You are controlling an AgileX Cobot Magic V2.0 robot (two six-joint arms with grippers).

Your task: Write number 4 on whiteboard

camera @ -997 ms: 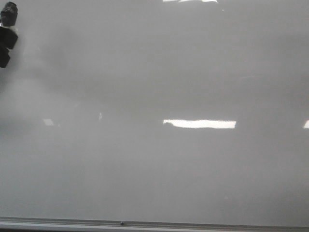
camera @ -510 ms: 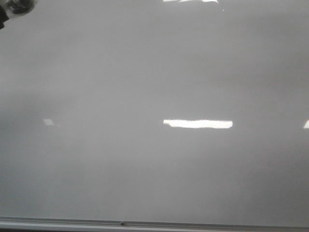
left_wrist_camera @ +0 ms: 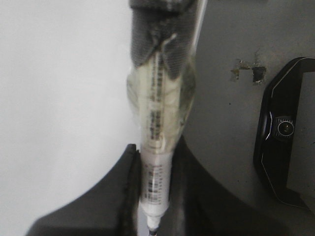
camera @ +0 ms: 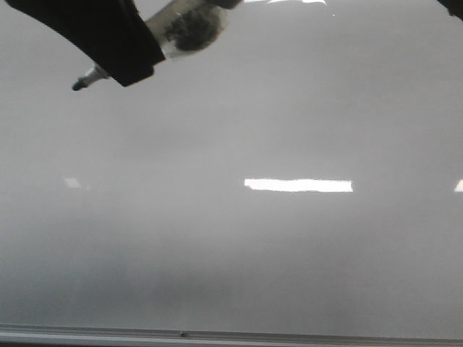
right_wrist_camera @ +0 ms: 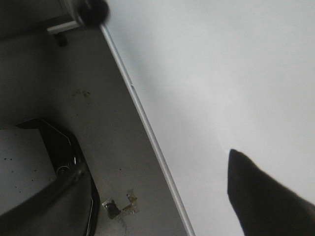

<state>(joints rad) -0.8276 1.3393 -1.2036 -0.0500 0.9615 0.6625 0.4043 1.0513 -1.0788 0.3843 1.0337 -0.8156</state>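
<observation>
No stroke is on the whiteboard point(camera: 289, 253) yet, so the number 4 is not started. The step in hand, as I judge it, is bringing the marker point(camera: 163, 40) to the board before the first line.

The left gripper point(left_wrist_camera: 155, 216) pinches the marker between its two dark fingers point(camera: 108, 36), with the barrel wrapped in clear tape or plastic and the tip point(camera: 77, 85) sticking out past them. In the front view the tip hangs over the upper left part of the board; whether it touches the surface I cannot tell.

The right gripper point(right_wrist_camera: 162, 196) is spread and holds nothing; it hovers over the silver edge point(right_wrist_camera: 147, 128) of the board, apart from the marker.

The next move probably calls for lowering the tip until it touches, with light pressure, then drawing the slanted stroke.
</observation>
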